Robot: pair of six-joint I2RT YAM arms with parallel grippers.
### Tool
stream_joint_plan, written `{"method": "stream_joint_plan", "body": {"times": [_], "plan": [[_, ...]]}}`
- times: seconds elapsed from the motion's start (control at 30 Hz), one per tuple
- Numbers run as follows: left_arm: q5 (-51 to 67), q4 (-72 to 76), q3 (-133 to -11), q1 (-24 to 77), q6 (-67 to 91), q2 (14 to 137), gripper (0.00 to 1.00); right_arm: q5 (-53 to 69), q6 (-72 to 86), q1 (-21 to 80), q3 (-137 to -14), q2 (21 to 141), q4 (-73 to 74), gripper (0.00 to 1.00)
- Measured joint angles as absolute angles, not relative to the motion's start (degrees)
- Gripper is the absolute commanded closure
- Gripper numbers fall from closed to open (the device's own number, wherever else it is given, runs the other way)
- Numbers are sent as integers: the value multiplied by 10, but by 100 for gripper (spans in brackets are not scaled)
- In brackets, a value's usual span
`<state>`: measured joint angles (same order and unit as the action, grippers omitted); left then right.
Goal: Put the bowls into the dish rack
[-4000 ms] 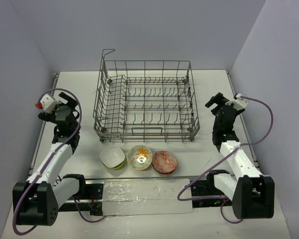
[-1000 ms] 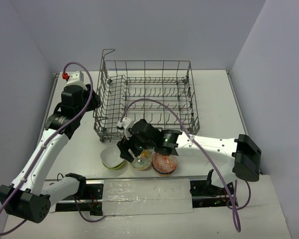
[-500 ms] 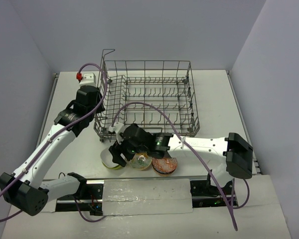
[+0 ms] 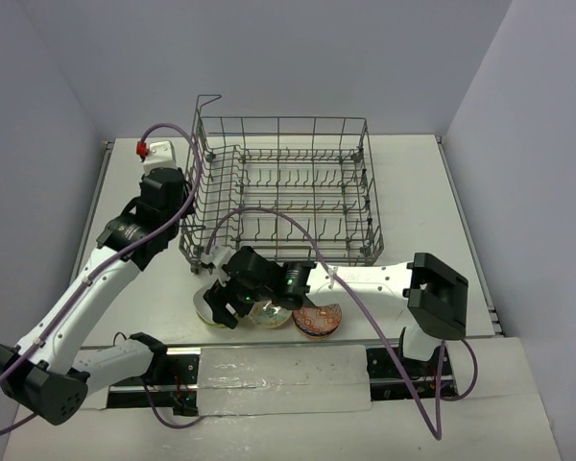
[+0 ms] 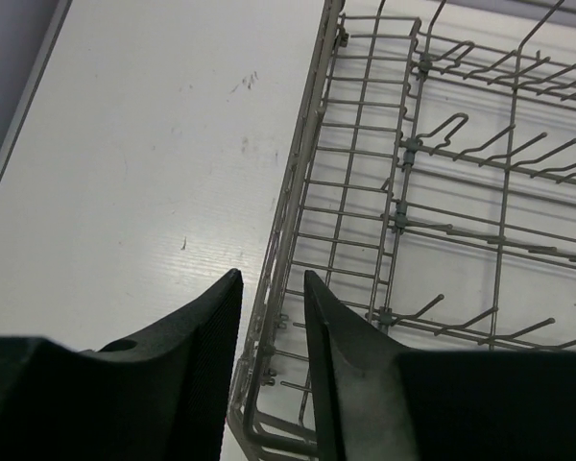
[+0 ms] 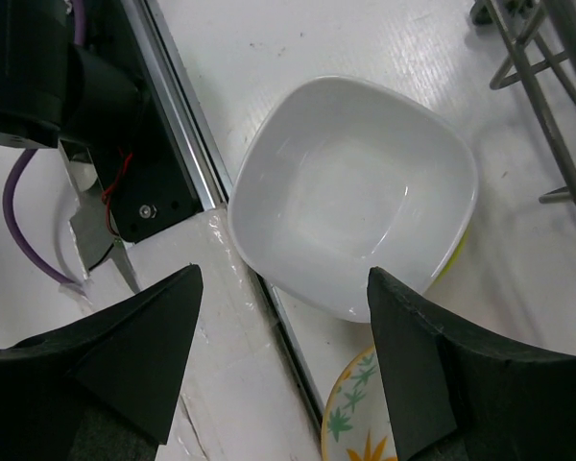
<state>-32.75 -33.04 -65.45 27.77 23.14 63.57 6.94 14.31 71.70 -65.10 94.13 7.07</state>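
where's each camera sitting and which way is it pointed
Top external: above and behind the arm bases, looking down on the table; shows both arms, the dish rack and the red-orange bowl.
Left wrist: on the left arm, looking down past the left gripper at the rack's side wall.
Right wrist: on the right arm, looking down between the right gripper fingers at the lime-green bowl and the yellow-floral bowl edge.
Shared: top and left wrist both show the rack; top and right wrist both show the lime-green bowl.

Bright, even, diffuse light, faint soft shadows, slight sheen inside the bowl (image 6: 355, 192), sharp focus
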Motion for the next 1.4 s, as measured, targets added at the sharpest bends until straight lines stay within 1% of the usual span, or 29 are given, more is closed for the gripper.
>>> {"method": "stream_joint_plan", "body": {"times": [0.07, 0.13, 0.17, 0.2, 0.33, 0.57, 0.67, 0.77, 0.8, 0.83, 1.13, 1.33, 1.4], "plan": [[-329, -330, -654, 279, 230, 622, 61, 72, 144, 718, -651, 950, 69, 23], [-337, -329, -654, 280, 230, 605, 63, 74, 146, 718, -651, 958, 68, 23], [-340, -329, -654, 280, 230, 603, 65, 76, 147, 718, -651, 961, 67, 24], [-345, -330, -655, 281, 232, 602, 70, 77, 147, 719, -651, 964, 67, 24], [-356, -348, -655, 289, 236, 627, 75, 82, 151, 719, -651, 971, 67, 24], [-361, -378, -654, 295, 242, 660, 76, 82, 152, 721, -652, 971, 64, 24], [-361, -378, -653, 295, 247, 658, 80, 82, 152, 721, -652, 971, 65, 24], [-359, -376, -650, 296, 247, 656, 90, 81, 151, 722, -652, 965, 73, 24], [-358, -374, -649, 297, 247, 654, 96, 79, 151, 722, -652, 959, 78, 24], [-355, -374, -647, 297, 242, 652, 97, 77, 150, 722, -652, 950, 85, 24], [-349, -366, -632, 299, 236, 634, 100, 46, 139, 723, -652, 846, 124, 24], [-344, -344, -614, 299, 229, 618, 100, 31, 136, 724, -647, 826, 152, 24], [-342, -331, -601, 299, 222, 607, 100, 24, 135, 724, -635, 818, 167, 26]]}}
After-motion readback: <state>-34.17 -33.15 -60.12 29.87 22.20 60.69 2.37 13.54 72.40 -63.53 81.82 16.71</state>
